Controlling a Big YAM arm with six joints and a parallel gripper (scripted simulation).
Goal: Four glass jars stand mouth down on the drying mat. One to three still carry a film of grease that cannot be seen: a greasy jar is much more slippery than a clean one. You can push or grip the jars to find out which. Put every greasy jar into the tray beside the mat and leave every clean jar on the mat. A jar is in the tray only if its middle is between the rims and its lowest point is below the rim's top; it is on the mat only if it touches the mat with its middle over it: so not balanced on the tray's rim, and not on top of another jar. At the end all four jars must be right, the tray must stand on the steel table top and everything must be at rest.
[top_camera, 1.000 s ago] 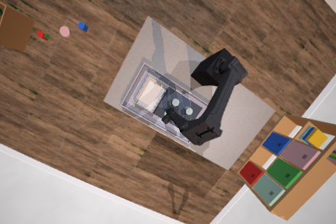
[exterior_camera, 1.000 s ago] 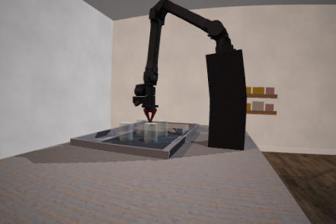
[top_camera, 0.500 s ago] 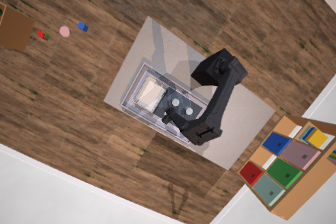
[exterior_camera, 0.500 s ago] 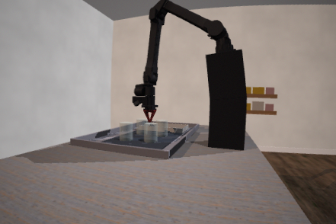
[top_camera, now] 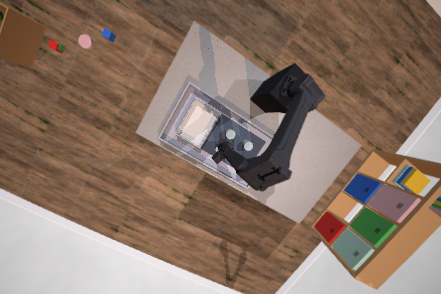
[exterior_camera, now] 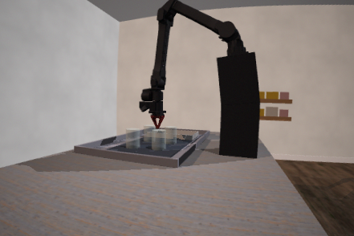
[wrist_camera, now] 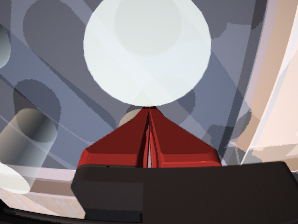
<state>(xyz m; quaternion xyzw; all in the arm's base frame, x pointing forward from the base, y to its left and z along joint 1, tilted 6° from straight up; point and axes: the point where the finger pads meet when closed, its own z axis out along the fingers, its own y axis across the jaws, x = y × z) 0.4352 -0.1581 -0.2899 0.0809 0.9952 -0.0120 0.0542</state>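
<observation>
Several clear glass jars stand mouth down on the dark drying mat [exterior_camera: 148, 148]. In the exterior view I see one at the left [exterior_camera: 133, 138], one at the front [exterior_camera: 158, 140] and one at the right [exterior_camera: 170, 136]. My gripper [exterior_camera: 157, 124] hangs shut and empty just by one of the jars, with its red fingertips pressed together. In the wrist view the jar's round base [wrist_camera: 147, 44] lies just ahead of the fingertips [wrist_camera: 149, 112]. From above, two jars [top_camera: 230, 134] [top_camera: 248, 146] show beside the gripper [top_camera: 220, 151]. The pale tray [top_camera: 197, 122] lies beside the mat.
A grey raised frame [exterior_camera: 128, 154] surrounds mat and tray on the steel table top. The arm's black base column [exterior_camera: 238, 106] stands to the right of the frame. Another jar [wrist_camera: 27, 137] shows at the left in the wrist view.
</observation>
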